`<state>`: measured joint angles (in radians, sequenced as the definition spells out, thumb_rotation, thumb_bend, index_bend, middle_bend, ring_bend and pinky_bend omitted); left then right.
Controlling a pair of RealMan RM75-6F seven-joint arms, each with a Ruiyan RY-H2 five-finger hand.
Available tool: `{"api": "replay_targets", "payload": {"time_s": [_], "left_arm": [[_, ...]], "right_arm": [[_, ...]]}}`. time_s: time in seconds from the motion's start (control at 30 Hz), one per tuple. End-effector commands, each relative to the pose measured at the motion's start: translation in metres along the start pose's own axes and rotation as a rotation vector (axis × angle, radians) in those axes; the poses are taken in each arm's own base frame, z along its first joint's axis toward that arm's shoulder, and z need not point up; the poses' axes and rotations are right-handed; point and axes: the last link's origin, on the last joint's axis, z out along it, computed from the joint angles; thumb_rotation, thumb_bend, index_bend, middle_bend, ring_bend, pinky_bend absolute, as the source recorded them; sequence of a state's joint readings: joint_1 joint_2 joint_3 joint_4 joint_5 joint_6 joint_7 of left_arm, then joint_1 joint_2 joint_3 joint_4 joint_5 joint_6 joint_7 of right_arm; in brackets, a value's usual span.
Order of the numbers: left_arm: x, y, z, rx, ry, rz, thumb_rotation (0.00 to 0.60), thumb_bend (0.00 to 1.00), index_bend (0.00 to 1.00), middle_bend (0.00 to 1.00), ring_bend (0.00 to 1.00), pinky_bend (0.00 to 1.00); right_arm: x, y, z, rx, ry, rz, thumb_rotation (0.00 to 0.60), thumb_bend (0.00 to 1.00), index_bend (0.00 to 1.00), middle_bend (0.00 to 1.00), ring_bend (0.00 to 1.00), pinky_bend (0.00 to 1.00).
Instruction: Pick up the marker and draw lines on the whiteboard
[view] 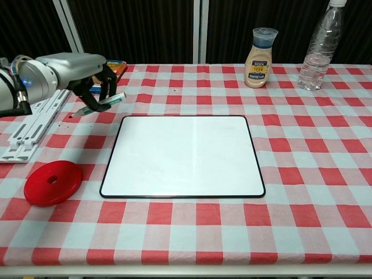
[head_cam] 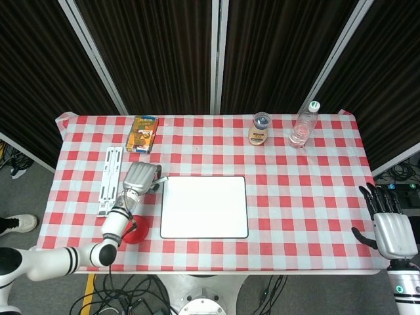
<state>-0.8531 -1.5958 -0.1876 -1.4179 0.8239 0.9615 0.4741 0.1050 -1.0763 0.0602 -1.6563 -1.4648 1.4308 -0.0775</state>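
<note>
Pick-up step looks done: marker (view: 100,103) pinched in the left hand (view: 87,72) at the upper left of the chest view, lifted clear of the desk (view: 325,174), tilted, just beyond the upper-left corner of the whiteboard (view: 183,154), which is blank. Next, probably: carry right over the board, tip the point down, press lightly and drag. Right hand (head_cam: 392,226) idle at the lower right edge of the head view, fingers apart, holding nothing.

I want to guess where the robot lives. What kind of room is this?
Probably a robot test lab, not a home: black curtains wall it in, cables trail on the floor, and assorted props sit on a red-checked table.
</note>
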Motion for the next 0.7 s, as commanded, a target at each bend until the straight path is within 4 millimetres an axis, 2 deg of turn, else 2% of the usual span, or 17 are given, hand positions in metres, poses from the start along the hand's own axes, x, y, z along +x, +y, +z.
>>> {"api": "replay_targets", "payload": {"time_s": [0.03,0.23,0.4,0.7], "left_arm": [[0.011,0.024,-0.003,-0.209,0.098,-0.23,0.6,0.45,0.59,0.6,0.81,0.95],[-0.01,0.046,0.007,-0.332,0.081,-0.329,0.6,0.45,0.58,0.59,0.78,0.93],[-0.022,0.061,0.014,-0.387,0.084,-0.342,0.6,0.45,0.58,0.59,0.78,0.92],[-0.035,0.071,0.024,-0.396,0.071,-0.346,0.6,0.45,0.58,0.59,0.78,0.92]], "right_arm": [[-0.001,0.0,-0.001,0.002,-0.003,0.002,0.6,0.13,0.0,0.04,0.0,0.0],[0.001,0.002,-0.004,-0.003,0.0,0.005,0.6,0.13,0.0,0.04,0.0,0.0],[-0.001,0.003,-0.005,-0.005,-0.008,0.011,0.6,0.13,0.0,0.04,0.0,0.0],[0.001,0.006,-0.005,-0.009,-0.005,0.01,0.6,0.13,0.0,0.04,0.0,0.0]]}}
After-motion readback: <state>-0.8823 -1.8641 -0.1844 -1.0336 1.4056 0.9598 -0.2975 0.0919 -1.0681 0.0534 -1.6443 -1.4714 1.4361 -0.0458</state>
